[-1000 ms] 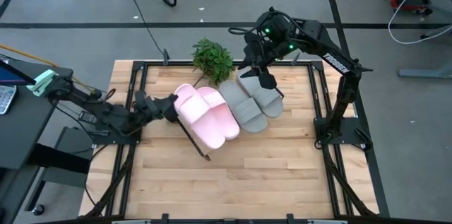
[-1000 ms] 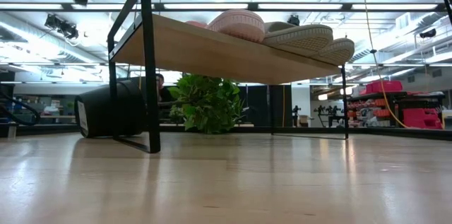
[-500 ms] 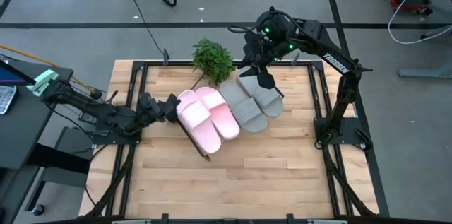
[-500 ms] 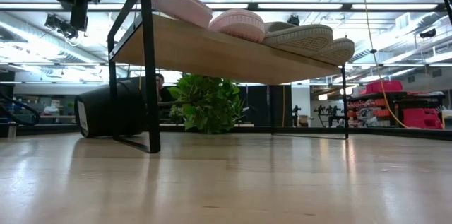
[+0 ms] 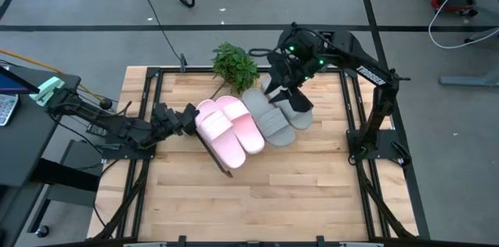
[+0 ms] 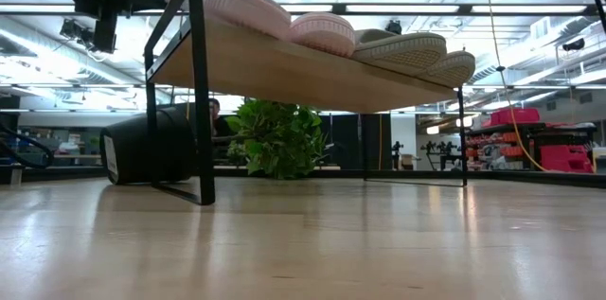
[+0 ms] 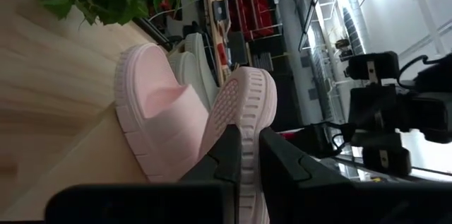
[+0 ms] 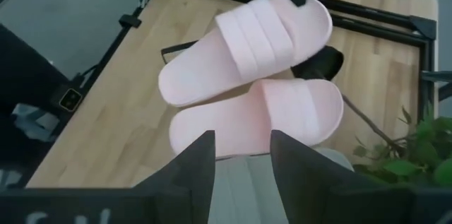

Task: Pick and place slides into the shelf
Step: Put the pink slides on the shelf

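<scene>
Two pale pink slides (image 5: pixel 214 128) (image 5: pixel 245 122) and two light grey slides (image 5: pixel 269 118) (image 5: pixel 295 108) lie side by side on the slanted shelf (image 6: pixel 284 68). Their soles rest on its board. My left gripper (image 5: pixel 189 114) is at the shelf's left end, shut on the leftmost pink slide (image 7: pixel 244 104). My right gripper (image 5: pixel 284 91) is open over the grey slides. In the right wrist view a grey slide (image 8: pixel 240 189) shows between its fingers. I cannot tell whether they touch it. My left gripper pinches the leftmost pink slide between its two fingers (image 7: pixel 226 150) at the thick sole edge (image 7: pixel 247 121) of the end beside the strap. It comes level from the table's left. The slide's sole (image 6: pixel 237 7) lies on the board's left end.
A green leafy plant (image 5: pixel 234 64) lies tipped over just beyond the shelf's far edge, close to my right arm. The shelf's thin black legs (image 6: pixel 199 101) stand on the wooden tabletop (image 5: pixel 257 200). The near half of the tabletop shows bare wood.
My left gripper has lowered the pink slide, which was lifted clear above the shelf's left end a second ago. The slide now lies on the board beside the other pink one. My right gripper has moved toward the near edge and down over the grey slides.
</scene>
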`<state>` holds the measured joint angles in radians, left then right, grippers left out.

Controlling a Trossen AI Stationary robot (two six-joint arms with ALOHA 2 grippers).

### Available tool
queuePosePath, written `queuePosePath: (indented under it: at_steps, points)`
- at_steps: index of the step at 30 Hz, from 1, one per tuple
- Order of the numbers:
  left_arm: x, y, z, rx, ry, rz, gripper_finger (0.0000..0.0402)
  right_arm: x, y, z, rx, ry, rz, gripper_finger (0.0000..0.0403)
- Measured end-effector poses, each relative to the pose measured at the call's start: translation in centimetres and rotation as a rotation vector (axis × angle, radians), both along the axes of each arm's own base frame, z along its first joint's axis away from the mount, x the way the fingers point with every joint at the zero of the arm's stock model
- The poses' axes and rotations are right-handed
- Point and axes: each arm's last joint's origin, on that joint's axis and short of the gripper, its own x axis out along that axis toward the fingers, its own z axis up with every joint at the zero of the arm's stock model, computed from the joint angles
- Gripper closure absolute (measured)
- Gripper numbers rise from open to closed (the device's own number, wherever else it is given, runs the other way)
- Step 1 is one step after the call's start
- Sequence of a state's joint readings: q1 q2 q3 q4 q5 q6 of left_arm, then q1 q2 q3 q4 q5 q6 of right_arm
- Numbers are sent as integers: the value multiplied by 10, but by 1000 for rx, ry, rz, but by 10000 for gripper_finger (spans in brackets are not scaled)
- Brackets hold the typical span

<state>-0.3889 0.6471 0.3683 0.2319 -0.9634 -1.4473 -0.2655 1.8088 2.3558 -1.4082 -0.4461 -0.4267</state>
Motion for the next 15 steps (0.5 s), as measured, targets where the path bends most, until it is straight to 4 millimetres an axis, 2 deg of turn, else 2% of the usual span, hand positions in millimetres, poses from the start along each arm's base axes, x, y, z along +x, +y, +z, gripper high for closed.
queuePosePath:
  at_steps: [15]
  points:
    - [-1, 0, -9, 12, 83, 3, 367, 1, 4, 0, 9, 4, 1, 261]
